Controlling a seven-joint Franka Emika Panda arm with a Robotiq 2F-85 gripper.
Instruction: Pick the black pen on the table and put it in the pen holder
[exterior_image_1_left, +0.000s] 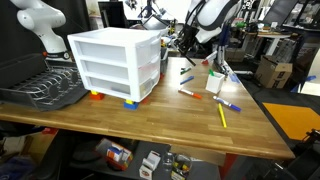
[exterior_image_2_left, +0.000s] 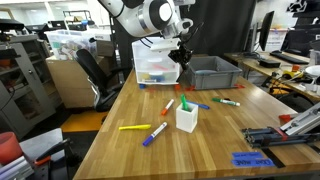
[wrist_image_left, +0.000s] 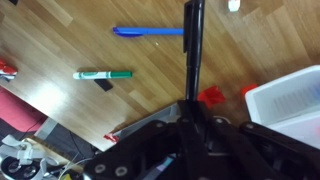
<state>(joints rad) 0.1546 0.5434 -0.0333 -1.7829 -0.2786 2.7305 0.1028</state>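
As the wrist view showed, the gripper (wrist_image_left: 190, 108) had its jaws closed on the black pen (wrist_image_left: 190, 50). The pen was clamped at one end, and its slim dark body stuck straight out beyond the jaws, clear of the wood below. In an exterior view the gripper (exterior_image_2_left: 181, 56) hung in the air above the far part of the surface (exterior_image_2_left: 115, 150), in front of the white drawer unit (exterior_image_2_left: 153, 62) and the grey bin (exterior_image_2_left: 212, 72). The pen holder (exterior_image_2_left: 186, 119), a small white cup, stood on the wood apart from the gripper and nearer that camera.

Under the held pen, the wrist view showed a blue pen (wrist_image_left: 150, 31), a green marker (wrist_image_left: 103, 74), a red block (wrist_image_left: 212, 96) and a corner of the drawer unit. Other pens lay loose around the holder: a yellow pen (exterior_image_2_left: 133, 127), a purple pen (exterior_image_2_left: 155, 134) and a pen with a red-orange section (exterior_image_2_left: 168, 105). A dark dish rack (exterior_image_1_left: 45, 88) sat beside the drawer unit. Around the wooden surface was a cluttered lab with an office chair (exterior_image_2_left: 92, 70), desks and shelving.
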